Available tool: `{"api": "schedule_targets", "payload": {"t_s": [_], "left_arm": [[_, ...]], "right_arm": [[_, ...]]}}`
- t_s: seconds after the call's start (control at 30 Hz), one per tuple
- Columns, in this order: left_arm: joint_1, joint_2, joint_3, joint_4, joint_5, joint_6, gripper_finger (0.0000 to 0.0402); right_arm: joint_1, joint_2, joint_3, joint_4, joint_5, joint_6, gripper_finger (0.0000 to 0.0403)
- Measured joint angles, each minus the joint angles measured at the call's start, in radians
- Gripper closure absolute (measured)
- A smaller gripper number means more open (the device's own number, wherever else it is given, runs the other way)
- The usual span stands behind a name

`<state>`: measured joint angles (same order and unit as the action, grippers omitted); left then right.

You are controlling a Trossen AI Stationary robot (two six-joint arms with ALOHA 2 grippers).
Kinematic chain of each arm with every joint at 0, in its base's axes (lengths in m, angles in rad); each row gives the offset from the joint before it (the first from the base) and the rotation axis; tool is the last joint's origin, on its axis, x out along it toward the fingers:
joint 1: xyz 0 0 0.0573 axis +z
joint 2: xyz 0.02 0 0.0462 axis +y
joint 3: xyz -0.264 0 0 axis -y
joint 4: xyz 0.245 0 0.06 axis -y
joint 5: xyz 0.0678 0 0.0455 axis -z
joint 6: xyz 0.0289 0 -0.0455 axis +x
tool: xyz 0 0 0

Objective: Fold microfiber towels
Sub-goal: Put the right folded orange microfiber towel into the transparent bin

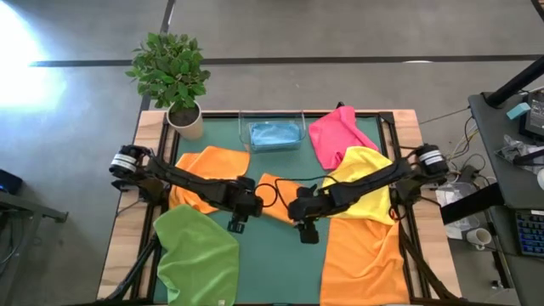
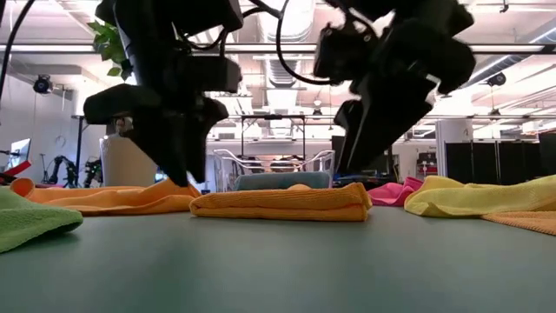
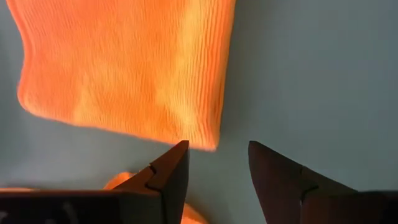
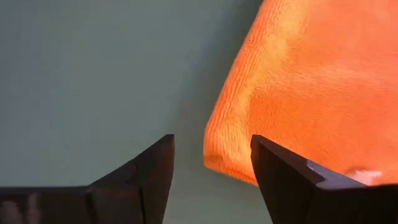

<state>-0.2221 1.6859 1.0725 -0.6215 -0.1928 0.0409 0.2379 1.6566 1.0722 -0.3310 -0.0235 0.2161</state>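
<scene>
A folded orange towel (image 2: 280,202) lies flat at the centre of the green table (image 1: 272,263), a neat slab seen edge-on from table height, with both grippers hanging just above it and nothing in either.

The left gripper (image 3: 217,165), at about 9 o'clock of the towel, has its fingers parted over bare mat, one corner of the cloth just beyond the tips. The right gripper (image 4: 211,163), at about 3 o'clock, also stands with fingers spread, the towel's folded edge showing between them but not pinched.

Around the centre lie the other cloths: a second orange towel (image 1: 204,170) at 10 o'clock, partly under the left arm; a green towel (image 1: 200,255) at 8 o'clock near the front edge; a yellow towel (image 1: 370,183) at 3 o'clock, draped beneath the right arm; a large orange towel (image 1: 361,255) at 5 o'clock; a pink towel (image 1: 331,132) at 1 o'clock.

At 12 o'clock a clear tray (image 1: 272,134) holds what appears to be a light blue towel (image 1: 274,134), though its shape is hard to read through the plastic. A potted plant (image 1: 174,81) stands at the table's far left corner.
</scene>
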Motion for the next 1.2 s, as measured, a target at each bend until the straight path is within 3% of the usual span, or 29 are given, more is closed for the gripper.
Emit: {"api": "schedule_targets", "payload": {"t_s": [0.2, 0.37, 0.63, 0.9, 1.07, 1.2], "left_arm": [[-0.001, 0.000, -0.059, 0.166, -0.004, 0.018, 0.0252], [0.000, 0.000, -0.101, 0.195, -0.089, 0.019, 0.0252], [-0.001, 0.013, -0.167, 0.281, -0.022, 0.048, 0.0252], [0.006, 0.027, -0.199, 0.382, -0.116, 0.049, 0.0252], [0.005, 0.027, -0.213, 0.404, -0.122, 0.044, 0.0255], [0.005, 0.027, -0.214, 0.412, -0.121, 0.044, 0.0289]], "right_arm": [[0.000, 0.082, 0.046, -0.017, -0.001, 0.015, 0.0200], [0.000, 0.113, 0.061, -0.024, 0.060, 0.050, 0.0200], [0.000, 0.144, 0.066, -0.026, 0.078, 0.047, 0.0200], [0.000, 0.159, 0.066, -0.024, 0.080, 0.059, 0.0201], [0.000, 0.159, 0.065, -0.027, 0.095, 0.072, 0.0228], [0.000, 0.160, 0.065, -0.028, 0.101, 0.076, 0.0266]]}}
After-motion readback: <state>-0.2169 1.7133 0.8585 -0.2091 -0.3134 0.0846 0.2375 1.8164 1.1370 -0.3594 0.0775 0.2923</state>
